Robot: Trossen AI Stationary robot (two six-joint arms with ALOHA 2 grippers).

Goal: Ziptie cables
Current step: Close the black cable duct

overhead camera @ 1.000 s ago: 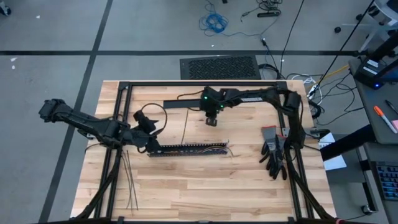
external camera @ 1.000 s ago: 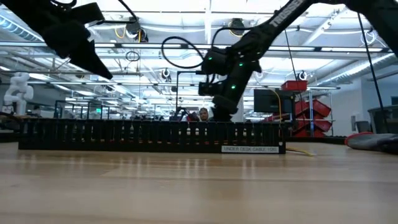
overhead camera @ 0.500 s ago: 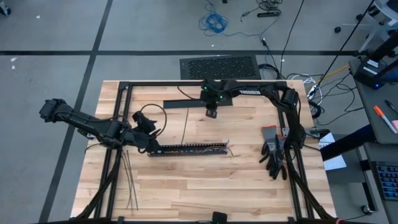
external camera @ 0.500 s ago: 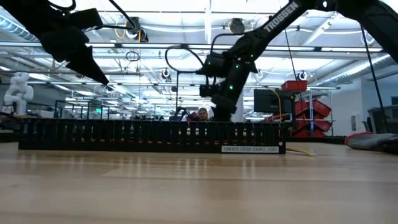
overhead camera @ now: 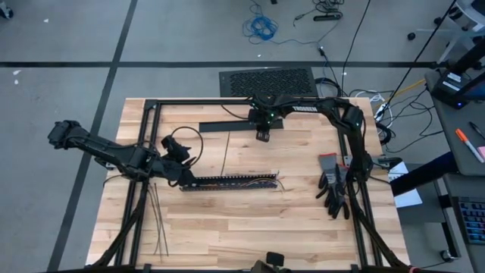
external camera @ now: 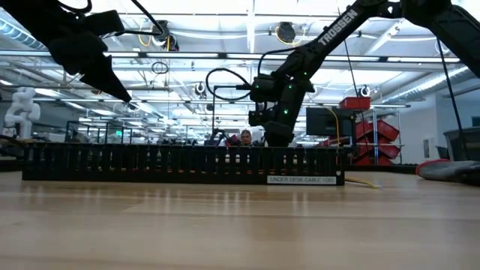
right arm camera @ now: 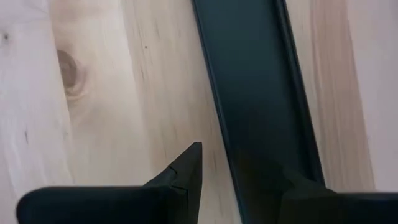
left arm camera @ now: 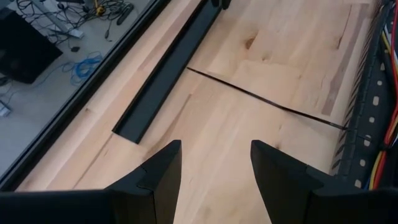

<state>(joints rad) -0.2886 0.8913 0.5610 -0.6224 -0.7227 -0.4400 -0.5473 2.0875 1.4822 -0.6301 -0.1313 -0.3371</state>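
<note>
The cables (left arm camera: pixel 380 165), red, yellow and white wires, lie inside the long black slotted duct (overhead camera: pixel 231 182) at mid-table. One ziptie (overhead camera: pixel 227 155) lies flat on the wood between the duct and a flat black cover strip (overhead camera: pixel 227 126). Several more zipties (overhead camera: pixel 155 220) lie at the near left. My left gripper (overhead camera: pixel 184 173) hovers open at the duct's left end, slanting down, with nothing between its fingers (left arm camera: pixel 168 168). My right gripper (overhead camera: pixel 263 135) points down over the cover strip's right end (right arm camera: pixel 261 93), open, with only the strip below its gap.
A pair of black gloves (overhead camera: pixel 333 186) lies at the table's right side beside the right arm's frame. A black metal frame (overhead camera: pixel 227 101) runs along the far edge. Bare wood lies in front of the duct.
My right gripper has moved toward the table's far edge, from above the bare wood to above the black cover strip, tipping a little steeper. Its gap looks the same. The left arm, the duct and the zipties have kept still.
</note>
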